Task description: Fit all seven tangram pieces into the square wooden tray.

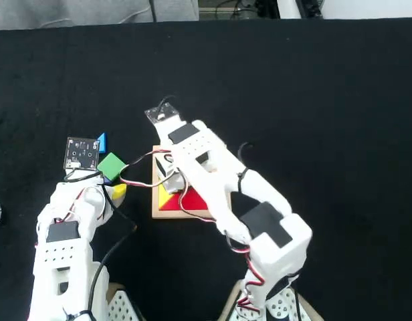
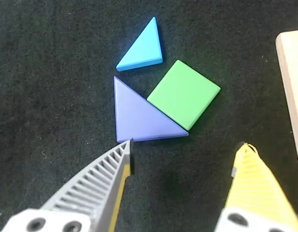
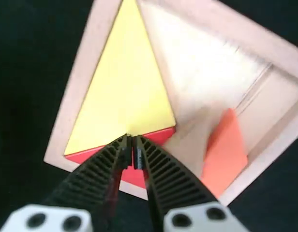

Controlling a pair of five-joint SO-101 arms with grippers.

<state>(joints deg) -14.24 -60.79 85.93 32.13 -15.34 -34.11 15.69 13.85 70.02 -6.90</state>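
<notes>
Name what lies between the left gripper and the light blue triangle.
In the left wrist view, the purple triangle and the green square, touching along one edge, lie between the open left gripper and the light blue triangle.

On the table (image 1: 326, 100), left of the square wooden tray (image 1: 155, 204), the square piece (image 2: 184, 94) lies edge to edge with a mid-sized triangle (image 2: 139, 116), a small triangle (image 2: 143, 48) just beside them (not touching), while in the tray a large triangle (image 3: 122, 96) abuts another triangle (image 3: 80, 155), a third piece (image 3: 226, 145) apart.
</notes>
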